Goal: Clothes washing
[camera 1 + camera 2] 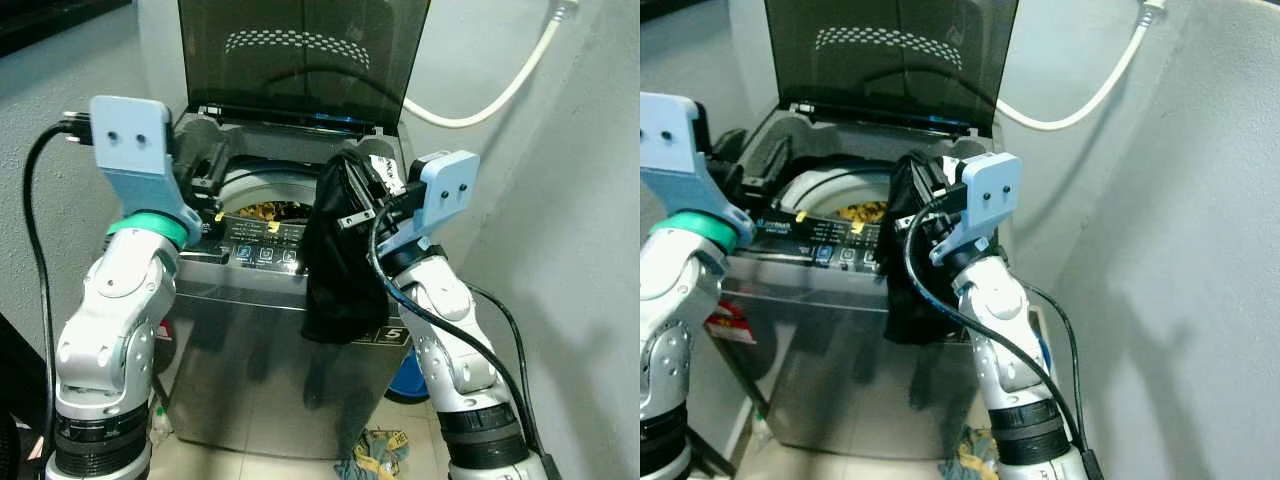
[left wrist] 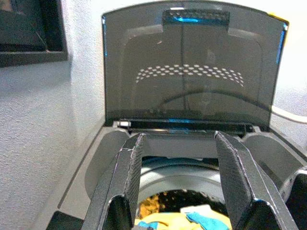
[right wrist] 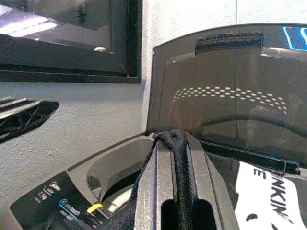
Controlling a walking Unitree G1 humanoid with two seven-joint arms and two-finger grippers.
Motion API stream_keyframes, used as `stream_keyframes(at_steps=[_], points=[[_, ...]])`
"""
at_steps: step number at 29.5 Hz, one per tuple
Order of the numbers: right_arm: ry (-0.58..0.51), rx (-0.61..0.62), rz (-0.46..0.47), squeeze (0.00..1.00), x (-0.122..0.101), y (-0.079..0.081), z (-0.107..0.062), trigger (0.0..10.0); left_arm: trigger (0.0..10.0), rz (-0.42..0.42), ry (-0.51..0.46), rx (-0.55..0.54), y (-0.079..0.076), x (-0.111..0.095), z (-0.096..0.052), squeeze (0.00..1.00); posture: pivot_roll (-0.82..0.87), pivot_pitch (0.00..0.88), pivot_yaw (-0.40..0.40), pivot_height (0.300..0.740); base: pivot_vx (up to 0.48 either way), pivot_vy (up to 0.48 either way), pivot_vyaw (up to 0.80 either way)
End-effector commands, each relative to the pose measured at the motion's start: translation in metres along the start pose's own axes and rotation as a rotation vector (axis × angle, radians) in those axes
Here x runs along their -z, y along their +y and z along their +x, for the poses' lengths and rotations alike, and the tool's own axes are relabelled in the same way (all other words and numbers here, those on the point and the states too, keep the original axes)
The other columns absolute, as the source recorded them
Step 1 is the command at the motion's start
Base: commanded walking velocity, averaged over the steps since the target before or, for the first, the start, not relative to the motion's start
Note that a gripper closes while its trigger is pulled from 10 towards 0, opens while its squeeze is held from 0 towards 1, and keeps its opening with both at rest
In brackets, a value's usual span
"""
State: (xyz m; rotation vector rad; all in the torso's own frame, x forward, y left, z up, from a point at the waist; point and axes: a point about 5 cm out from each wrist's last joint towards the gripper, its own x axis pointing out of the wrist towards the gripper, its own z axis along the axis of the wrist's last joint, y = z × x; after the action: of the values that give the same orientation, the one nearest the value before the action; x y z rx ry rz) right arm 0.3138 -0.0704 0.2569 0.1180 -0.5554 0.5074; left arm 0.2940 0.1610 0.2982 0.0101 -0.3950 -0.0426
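The washing machine (image 1: pixel 290 330) stands with its dark lid (image 1: pixel 300 50) tipped up, and yellow clothes (image 1: pixel 265 211) already lie in the drum (image 2: pixel 182 211).

The right gripper (image 3: pixel 175 139) is up at the front right corner of the washing machine. Its two fingers are pressed together on a fold of a black garment (image 1: pixel 340 270). Most of the garment hangs down outside the washing machine, over the front panel and part of the button strip (image 1: pixel 265 245).

The left gripper (image 2: pixel 180 191) hovers over the left side of the washing machine's opening. Its fingers are spread wide and hold nothing.

What could go wrong? The pinch is only on a thin bit of cloth, so the garment could slip out and drop to the floor in front of the washing machine. The long hanging part could also catch on the rim if the arm swings in too low, and then it would stay outside the drum.

The garment has a white tag (image 3: pixel 266 196) with black letters that look like "NKIN". A number 5 (image 1: pixel 393 335) shows on the front of the washing machine. The button words are too small to read.
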Motion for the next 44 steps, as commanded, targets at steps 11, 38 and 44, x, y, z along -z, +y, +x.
stream_keyframes(at_steps=[11,38,44], points=[[0.037,-0.018,-0.006,0.0,0.003,-0.002,-0.004,10.0,10.0,0.003,-0.014,-0.01,-0.008,0.001,0.003,0.0,0.15,0.0,-0.023,0.74,0.454,0.0,0.0],[0.044,0.011,-0.02,0.0,0.004,-0.006,-0.005,10.0,10.0,-0.033,0.0,0.054,-0.018,0.003,0.006,0.0,0.15,0.0,-0.015,0.74,0.052,0.0,0.0],[0.046,0.013,-0.018,0.0,0.005,-0.005,-0.006,10.0,10.0,-0.03,0.004,0.05,-0.018,0.004,0.006,0.0,0.15,0.0,-0.013,0.74,0.0,0.0,0.0]])
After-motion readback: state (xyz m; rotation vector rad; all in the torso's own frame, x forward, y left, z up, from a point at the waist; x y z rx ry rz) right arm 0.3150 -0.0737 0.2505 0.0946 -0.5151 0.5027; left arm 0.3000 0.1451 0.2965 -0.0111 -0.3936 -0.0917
